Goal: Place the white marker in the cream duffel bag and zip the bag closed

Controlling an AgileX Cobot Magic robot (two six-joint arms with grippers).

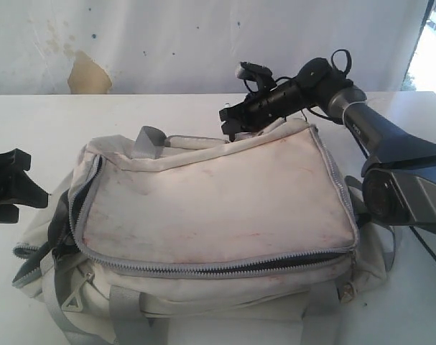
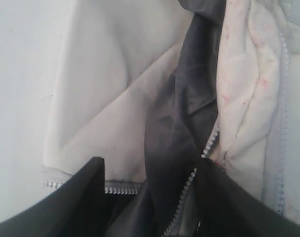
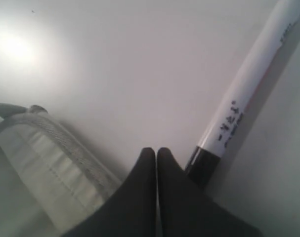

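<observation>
Marker [image 3: 243,94] lies, black end beside pressed-together right claw [image 3: 156,150], barrel stretching away; left claw [image 2: 150,164] spread.

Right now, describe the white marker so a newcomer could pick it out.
Start at the cream duffel bag; the right end effector sits shut at its far edge. Beside its tips on the white table lies the white marker: slim, printed barrel, black end, unlike the grey strap nearby.
</observation>
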